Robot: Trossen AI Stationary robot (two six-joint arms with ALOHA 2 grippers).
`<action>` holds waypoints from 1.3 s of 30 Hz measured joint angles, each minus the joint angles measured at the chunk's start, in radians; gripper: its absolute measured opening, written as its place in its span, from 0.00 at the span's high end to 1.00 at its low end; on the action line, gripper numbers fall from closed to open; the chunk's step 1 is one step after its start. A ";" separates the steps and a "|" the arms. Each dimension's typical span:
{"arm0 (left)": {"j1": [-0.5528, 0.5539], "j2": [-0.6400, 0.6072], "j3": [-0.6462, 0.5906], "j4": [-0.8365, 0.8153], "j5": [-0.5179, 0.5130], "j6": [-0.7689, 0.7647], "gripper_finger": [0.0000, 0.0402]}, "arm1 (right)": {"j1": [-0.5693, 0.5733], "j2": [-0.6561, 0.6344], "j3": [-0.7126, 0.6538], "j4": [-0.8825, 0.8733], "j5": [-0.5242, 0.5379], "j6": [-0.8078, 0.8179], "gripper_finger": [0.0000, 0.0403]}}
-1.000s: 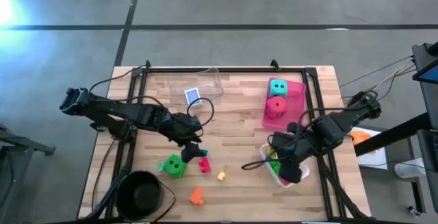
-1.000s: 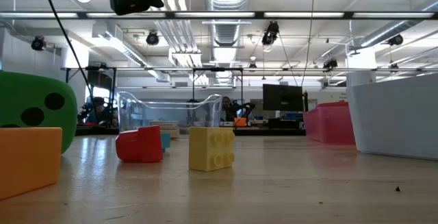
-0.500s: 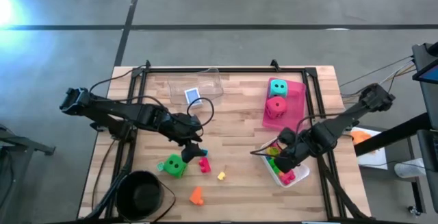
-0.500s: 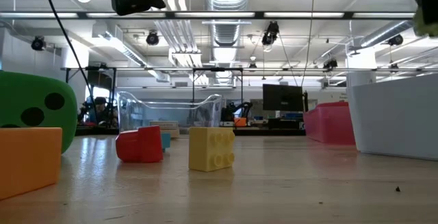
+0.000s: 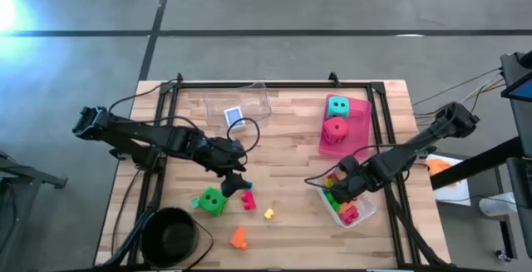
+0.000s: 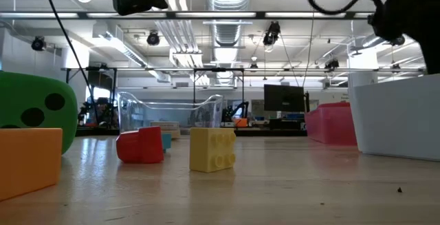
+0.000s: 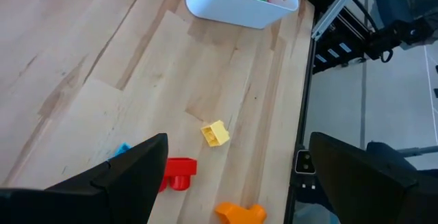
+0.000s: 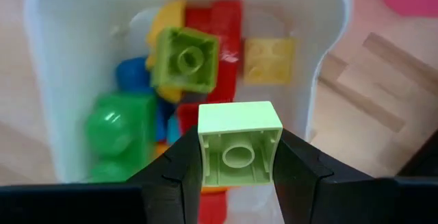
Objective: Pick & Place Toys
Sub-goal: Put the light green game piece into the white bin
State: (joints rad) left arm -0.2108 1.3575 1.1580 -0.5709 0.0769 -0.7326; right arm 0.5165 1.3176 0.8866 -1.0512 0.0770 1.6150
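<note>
Holding a green brick over the white tray.
My right gripper (image 8: 239,157) is clamping a pale green brick (image 8: 239,142) above the brick-filled white tray (image 8: 328,53); my left gripper (image 7: 233,172) is hanging spread over the tabletop (image 7: 102,59) bricks.

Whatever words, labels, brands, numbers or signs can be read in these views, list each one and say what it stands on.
No text can be read in any view.
blue card box in the clear tray: has a pale patch, but any print is too small to read.
teal die, red die, green die: dots only, no numerals.
pale green brick: no legible brand.
</note>
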 joint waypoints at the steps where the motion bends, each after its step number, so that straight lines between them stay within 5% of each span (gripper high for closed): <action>1: 0.001 0.000 0.000 0.001 -0.003 0.000 0.11 | -0.012 0.006 -0.007 0.000 0.001 0.000 0.69; 16: 0.008 0.000 0.000 0.001 -0.007 0.000 0.11 | -0.128 0.068 -0.026 0.023 0.004 -0.102 0.69; 39: 0.008 0.000 0.000 0.001 -0.007 -0.003 0.11 | -0.138 0.110 -0.027 0.052 0.002 -0.135 0.69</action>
State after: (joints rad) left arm -0.2031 1.3575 1.1576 -0.5697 0.0701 -0.7361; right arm 0.3786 1.4281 0.8597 -0.9993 0.0788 1.4803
